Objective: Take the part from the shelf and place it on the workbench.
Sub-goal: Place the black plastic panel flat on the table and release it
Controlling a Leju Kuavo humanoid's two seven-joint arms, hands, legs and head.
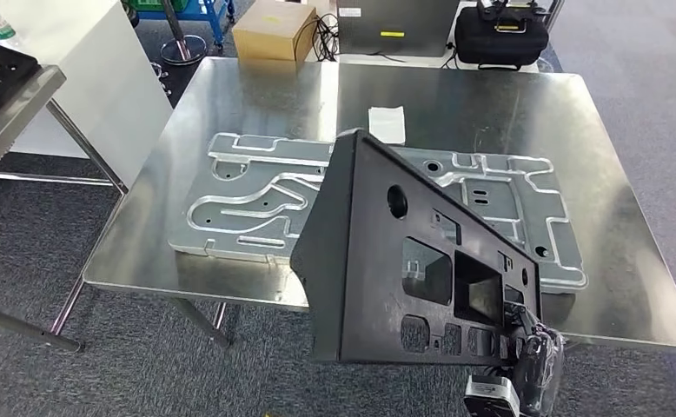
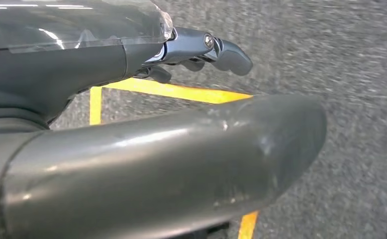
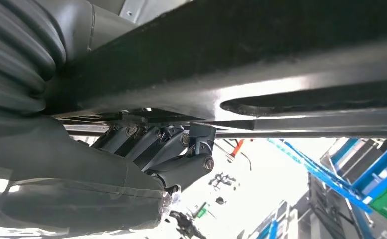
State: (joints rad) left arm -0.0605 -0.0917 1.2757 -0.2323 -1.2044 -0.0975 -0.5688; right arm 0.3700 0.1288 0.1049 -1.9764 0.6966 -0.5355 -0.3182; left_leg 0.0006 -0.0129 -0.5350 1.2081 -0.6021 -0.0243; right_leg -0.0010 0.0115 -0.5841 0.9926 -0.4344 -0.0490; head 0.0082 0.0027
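Gripping black part edge, right hand fingers beneath

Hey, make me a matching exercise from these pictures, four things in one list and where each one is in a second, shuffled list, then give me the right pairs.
Things:
1. black part
2. silver metal plate
3. cardboard box
4. white paper

Places:
A. on a white table beyond the workbench's far edge
B. lying flat on the workbench
C. held tilted by the right robot hand over the near edge
D. on the workbench, just past the plate's far side

Pairs: 1-C, 2-B, 3-A, 4-D
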